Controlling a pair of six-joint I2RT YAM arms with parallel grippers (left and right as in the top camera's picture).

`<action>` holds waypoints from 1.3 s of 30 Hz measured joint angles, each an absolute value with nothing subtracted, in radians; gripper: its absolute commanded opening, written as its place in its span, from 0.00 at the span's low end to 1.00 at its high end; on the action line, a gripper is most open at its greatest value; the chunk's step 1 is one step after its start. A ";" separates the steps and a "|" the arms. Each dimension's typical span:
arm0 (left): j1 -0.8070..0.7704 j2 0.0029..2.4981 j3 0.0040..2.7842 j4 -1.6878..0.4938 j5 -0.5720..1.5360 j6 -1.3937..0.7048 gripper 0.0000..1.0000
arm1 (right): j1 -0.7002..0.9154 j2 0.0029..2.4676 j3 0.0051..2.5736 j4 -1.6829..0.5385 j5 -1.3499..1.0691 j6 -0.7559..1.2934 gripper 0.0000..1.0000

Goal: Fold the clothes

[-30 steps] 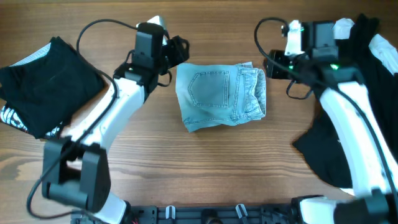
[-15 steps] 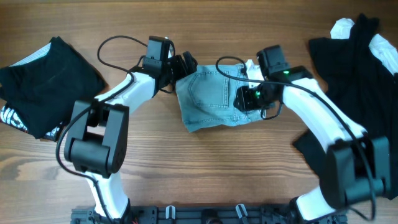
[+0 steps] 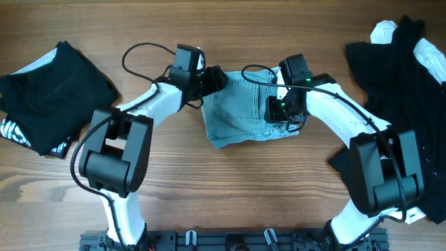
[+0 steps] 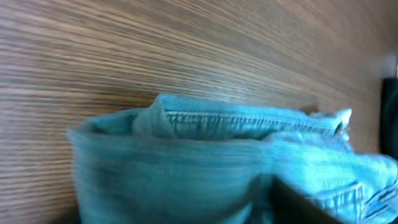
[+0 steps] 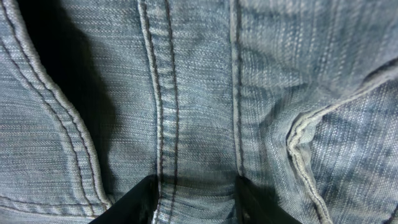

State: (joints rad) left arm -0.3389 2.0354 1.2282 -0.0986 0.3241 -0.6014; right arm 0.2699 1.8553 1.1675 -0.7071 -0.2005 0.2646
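The folded light-blue denim shorts [image 3: 240,115] lie at the table's middle. My left gripper [image 3: 213,79] is at their upper left edge; in the blurred left wrist view the shorts [image 4: 186,162] fill the lower frame, with one dark finger [image 4: 317,205] at the bottom right, so the jaws look open around the cloth. My right gripper [image 3: 277,110] is low over the shorts' right part. In the right wrist view its fingers [image 5: 134,202] stand apart against the denim [image 5: 199,93], a seam strip between them. Black tops lie at the left [image 3: 52,90] and right [image 3: 401,104].
The left black pile shows a white print [image 3: 14,129] at its lower edge. White cloth [image 3: 383,29] peeks out of the right pile. Arm cables [image 3: 143,50] loop above the shorts. The arms' bases [image 3: 230,240] sit at the front edge.
Both arms have come down from above onto the shorts. The left gripper reached the upper left edge; the right gripper came down on the right part. The shorts shifted slightly.
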 measured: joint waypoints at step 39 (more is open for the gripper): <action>0.751 1.554 1.232 -0.472 0.072 -0.419 0.16 | 0.248 1.666 1.303 -0.827 -0.096 0.218 0.52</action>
